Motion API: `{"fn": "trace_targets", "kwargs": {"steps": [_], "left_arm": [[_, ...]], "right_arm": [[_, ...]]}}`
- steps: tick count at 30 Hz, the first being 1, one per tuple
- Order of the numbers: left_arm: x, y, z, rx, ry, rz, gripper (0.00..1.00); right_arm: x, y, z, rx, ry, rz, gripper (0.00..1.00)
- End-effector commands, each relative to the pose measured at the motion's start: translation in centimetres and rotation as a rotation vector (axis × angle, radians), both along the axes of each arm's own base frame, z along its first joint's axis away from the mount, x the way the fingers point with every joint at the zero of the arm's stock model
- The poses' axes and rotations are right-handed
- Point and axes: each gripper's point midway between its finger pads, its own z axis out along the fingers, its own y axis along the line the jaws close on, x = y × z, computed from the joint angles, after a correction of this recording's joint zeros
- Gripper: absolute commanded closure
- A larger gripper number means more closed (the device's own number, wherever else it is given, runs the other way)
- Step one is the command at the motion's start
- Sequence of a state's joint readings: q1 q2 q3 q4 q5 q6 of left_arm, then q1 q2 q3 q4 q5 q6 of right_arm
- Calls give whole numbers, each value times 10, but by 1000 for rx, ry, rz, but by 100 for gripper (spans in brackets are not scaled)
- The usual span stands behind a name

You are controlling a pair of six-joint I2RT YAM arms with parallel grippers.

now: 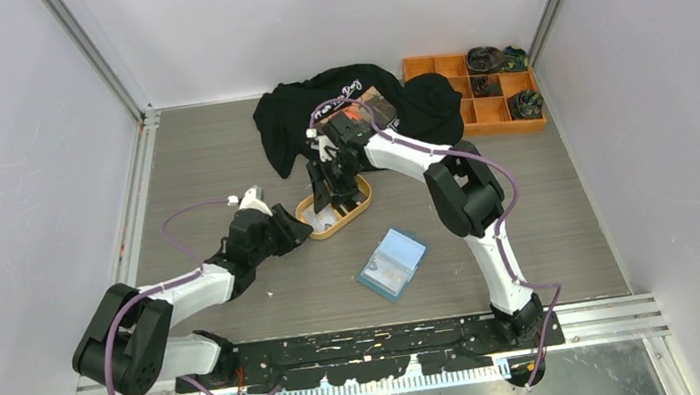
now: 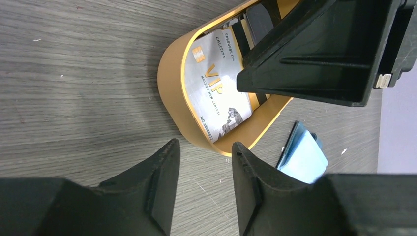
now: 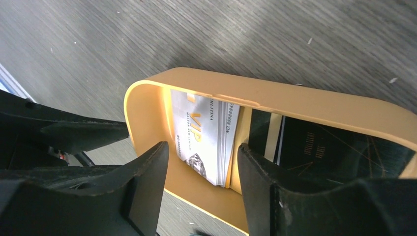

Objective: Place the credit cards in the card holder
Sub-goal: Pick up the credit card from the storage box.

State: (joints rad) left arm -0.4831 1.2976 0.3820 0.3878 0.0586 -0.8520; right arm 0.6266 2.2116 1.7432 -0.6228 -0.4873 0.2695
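Observation:
The credit cards lie in an orange oval tray point(image 1: 359, 203) at mid-table. A stack of white VIP cards point(image 3: 206, 132) point(image 2: 216, 93) leans at the tray's left end, and a dark card point(image 3: 324, 147) lies beside it. My right gripper point(image 3: 204, 146) point(image 1: 328, 198) reaches down into the tray, open, its fingers on either side of the white stack with a gap on each side. My left gripper point(image 2: 205, 144) point(image 1: 297, 226) is open and empty, low over the table just outside the tray's end. The teal card holder point(image 1: 392, 263) point(image 2: 305, 157) lies open on the table nearer the bases.
A black garment point(image 1: 315, 111) and a black cap point(image 1: 431, 107) lie behind the tray. An orange compartment box point(image 1: 492, 117) with dark items stands at the back right. Walls close in the table on the left, right and back.

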Motion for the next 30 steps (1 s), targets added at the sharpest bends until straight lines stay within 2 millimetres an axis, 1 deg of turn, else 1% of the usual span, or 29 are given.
{"fn": "trace_targets", "kwargs": {"steps": [1, 5, 8, 12, 13, 16, 20, 22, 25, 30], "left_arm": [[18, -11, 25, -42, -85, -23, 59], [19, -14, 24, -46, -79, -38, 64], [19, -17, 25, -54, -78, -48, 66], [20, -20, 26, -64, -75, -62, 69], [19, -21, 25, -66, -73, -65, 70], [19, -22, 26, -71, -73, -69, 71], [19, -23, 27, -75, -72, -73, 71], [18, -23, 27, -77, -72, -74, 72], [18, -23, 28, -78, -73, -74, 72], [19, -24, 30, -78, -75, -77, 72]], "right_arm": [[-4, 16, 16, 76, 31, 16, 42], [-8, 20, 16, 100, 68, 17, 44], [-12, 25, 21, 138, 93, 20, 45], [-17, 33, 35, 215, 145, 14, 48], [-18, 35, 38, 235, 157, 14, 50], [-20, 37, 46, 280, 183, 11, 52], [-21, 40, 51, 318, 211, 5, 61], [-22, 41, 52, 332, 228, 2, 65], [-23, 42, 50, 335, 241, 0, 67], [-19, 37, 36, 276, 229, -20, 65]]}}
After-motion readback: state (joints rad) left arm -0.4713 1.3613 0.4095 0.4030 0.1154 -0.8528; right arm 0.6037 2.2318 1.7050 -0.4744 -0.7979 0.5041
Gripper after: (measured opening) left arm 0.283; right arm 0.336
